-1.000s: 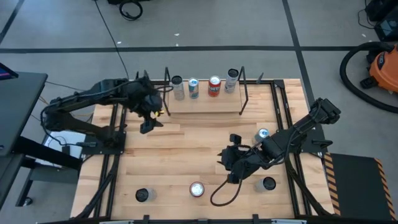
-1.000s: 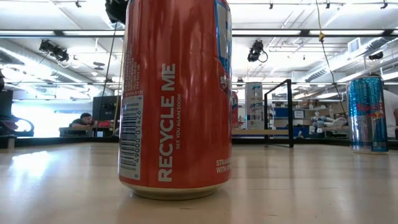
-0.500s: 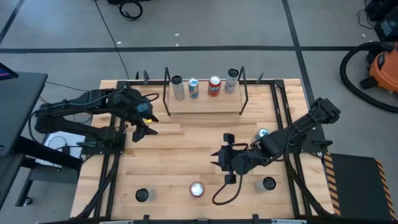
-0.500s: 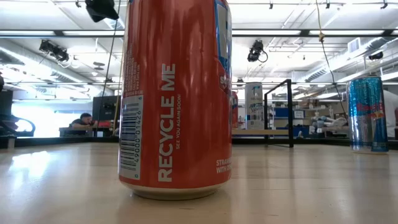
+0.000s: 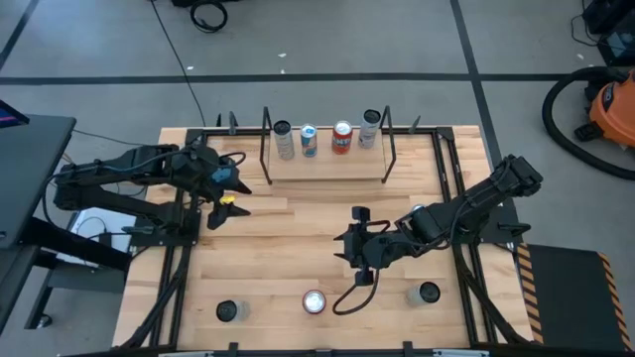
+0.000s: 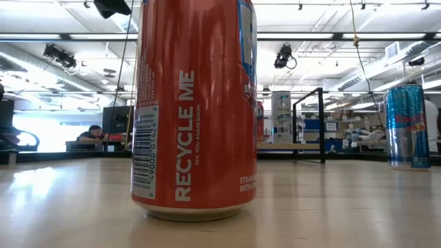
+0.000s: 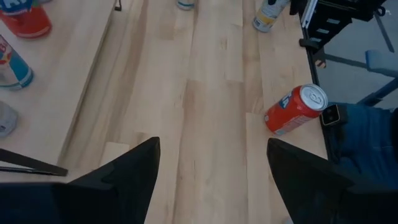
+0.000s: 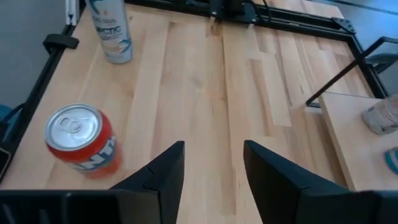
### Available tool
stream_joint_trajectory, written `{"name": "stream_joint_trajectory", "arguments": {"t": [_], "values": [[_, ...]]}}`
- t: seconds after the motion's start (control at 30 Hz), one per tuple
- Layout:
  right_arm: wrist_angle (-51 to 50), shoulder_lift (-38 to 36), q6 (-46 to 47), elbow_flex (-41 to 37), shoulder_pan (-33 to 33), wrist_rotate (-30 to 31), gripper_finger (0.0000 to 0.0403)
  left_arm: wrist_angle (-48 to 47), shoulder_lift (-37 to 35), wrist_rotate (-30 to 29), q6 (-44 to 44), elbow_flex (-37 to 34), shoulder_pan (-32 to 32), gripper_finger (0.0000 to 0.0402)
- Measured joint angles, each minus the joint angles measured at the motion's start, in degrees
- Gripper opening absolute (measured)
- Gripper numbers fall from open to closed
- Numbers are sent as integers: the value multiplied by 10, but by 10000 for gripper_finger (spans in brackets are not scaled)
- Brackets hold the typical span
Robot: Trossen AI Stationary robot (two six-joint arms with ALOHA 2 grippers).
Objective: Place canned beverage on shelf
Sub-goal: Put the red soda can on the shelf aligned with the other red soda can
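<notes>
Hovering released over the tabletop, the right tool is facing an orange can; the left tool is gaping empty beside the shelf.

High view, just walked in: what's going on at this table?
Four cans stand in a row on the low light-wood shelf at the table's far edge. Neither arm holds anything. The left end effector hangs open over the left side of the table, clear of the shelf. The right end effector is open over mid-table, near the orange-red can with the silver top by the near edge. Three other cans stand loose on the table.
</notes>
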Motion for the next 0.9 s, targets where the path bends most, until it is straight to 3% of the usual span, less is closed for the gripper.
{"name": "stream_joint_trajectory", "arguments": {"t": [0.9], "values": [[91,0,2,0,-16,-42,177,0,0,0,22,0,0,298]]}}
